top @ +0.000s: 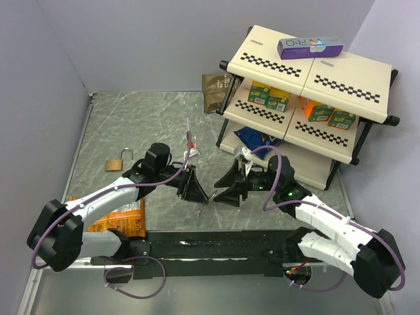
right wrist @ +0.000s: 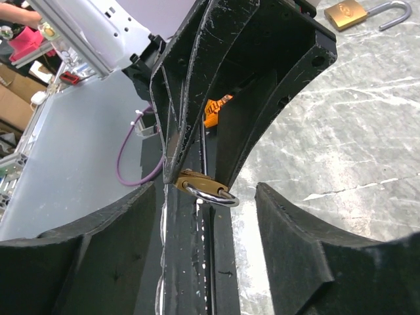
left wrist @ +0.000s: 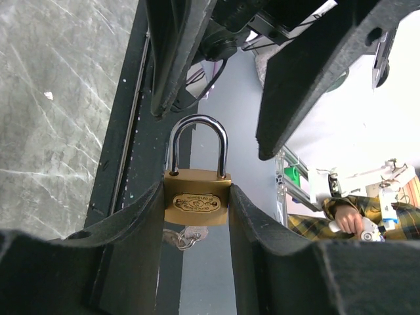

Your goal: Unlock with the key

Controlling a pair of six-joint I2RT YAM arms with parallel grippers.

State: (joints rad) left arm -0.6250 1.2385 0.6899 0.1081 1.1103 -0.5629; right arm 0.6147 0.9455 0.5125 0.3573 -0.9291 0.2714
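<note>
My left gripper (left wrist: 195, 194) is shut on a brass padlock (left wrist: 195, 205), its fingers pressing the body's two sides. The silver shackle (left wrist: 197, 141) is closed and points away from the wrist. The key (left wrist: 192, 233), tiny and silvery, shows just under the padlock's underside with its wire ring (left wrist: 181, 242); its blade is hidden. In the top view the two grippers face each other above the table's near edge, the left gripper (top: 199, 191) and the right gripper (top: 226, 195). My right gripper (right wrist: 202, 197) stands open, with the padlock (right wrist: 197, 184) just beyond its fingertips, touching neither.
A second brass padlock (top: 118, 162) with its shackle swung open lies on the marble table (top: 144, 125) at the left. An orange packet (top: 125, 220) lies beside the left arm. A checkered shelf rack (top: 308, 85) with boxes stands at the back right, a brown pouch (top: 213, 88) beside it.
</note>
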